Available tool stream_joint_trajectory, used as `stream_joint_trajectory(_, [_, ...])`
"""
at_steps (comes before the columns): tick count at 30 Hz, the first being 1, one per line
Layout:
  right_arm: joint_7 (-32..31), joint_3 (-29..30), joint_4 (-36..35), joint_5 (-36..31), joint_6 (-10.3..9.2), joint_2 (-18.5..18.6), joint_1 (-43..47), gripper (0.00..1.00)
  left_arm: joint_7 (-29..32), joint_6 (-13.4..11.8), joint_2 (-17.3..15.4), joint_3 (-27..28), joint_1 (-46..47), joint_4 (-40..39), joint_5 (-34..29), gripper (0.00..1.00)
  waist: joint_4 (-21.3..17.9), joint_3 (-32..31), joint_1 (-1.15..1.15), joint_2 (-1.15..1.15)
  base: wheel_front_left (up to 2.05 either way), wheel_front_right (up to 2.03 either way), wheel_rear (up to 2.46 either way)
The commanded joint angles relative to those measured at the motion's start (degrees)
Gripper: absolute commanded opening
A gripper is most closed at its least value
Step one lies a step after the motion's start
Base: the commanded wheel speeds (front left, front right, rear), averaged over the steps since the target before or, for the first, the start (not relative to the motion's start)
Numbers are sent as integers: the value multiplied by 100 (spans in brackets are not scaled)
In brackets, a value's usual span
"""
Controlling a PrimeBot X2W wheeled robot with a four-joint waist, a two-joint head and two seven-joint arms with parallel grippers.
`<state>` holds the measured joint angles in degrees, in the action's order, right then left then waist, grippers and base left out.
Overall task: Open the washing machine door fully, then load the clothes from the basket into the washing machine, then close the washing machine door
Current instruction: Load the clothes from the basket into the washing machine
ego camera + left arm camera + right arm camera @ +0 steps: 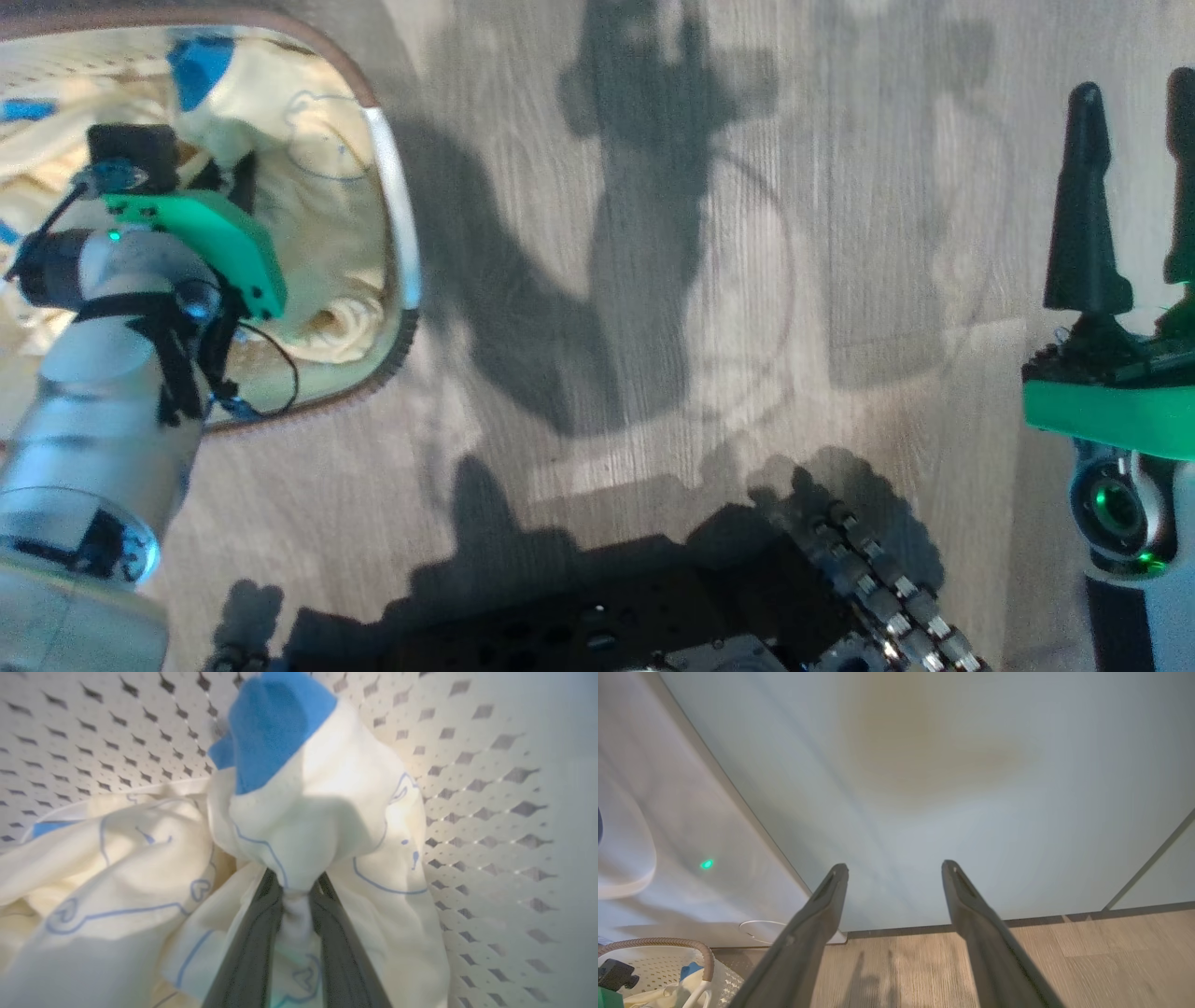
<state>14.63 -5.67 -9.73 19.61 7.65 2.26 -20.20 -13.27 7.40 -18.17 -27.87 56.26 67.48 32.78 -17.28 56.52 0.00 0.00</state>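
Partly buried, left gripper [296, 883] clamps the clothes [327, 826]; right gripper [1132, 103] spread, one finger cropped

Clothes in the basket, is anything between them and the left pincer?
Nothing visible does. The left pincer is down inside the basket, its two fingers closed on a fold of the clothes, with no other item between them.

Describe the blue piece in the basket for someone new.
Find the brown-rimmed basket on the floor, upper left in the head view. Among its pale yellow clothes, the blue piece lies near the top rim: solid blue, not thin line print.
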Motion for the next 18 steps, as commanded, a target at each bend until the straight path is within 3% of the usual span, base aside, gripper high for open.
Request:
stream_joint_trajectory(1, [37,-15,-123,-66,-16,62,294,100,-96,-34,-112,97,-263,-30,-24,0,196,-225,0,0,0,0,0])
stream_joint_trajectory(6, [37,178,-95,-281,-16,62,420,100,-168,-228,32,112,-423,-342,-159,0,511,-686,0,0,0,0,0])
stream_joint_trajectory(18, [37,510,95,-643,-16,62,911,100,-172,-764,169,850,-1623,-2338,-631,0,1120,-1840,0,0,0,0,0])
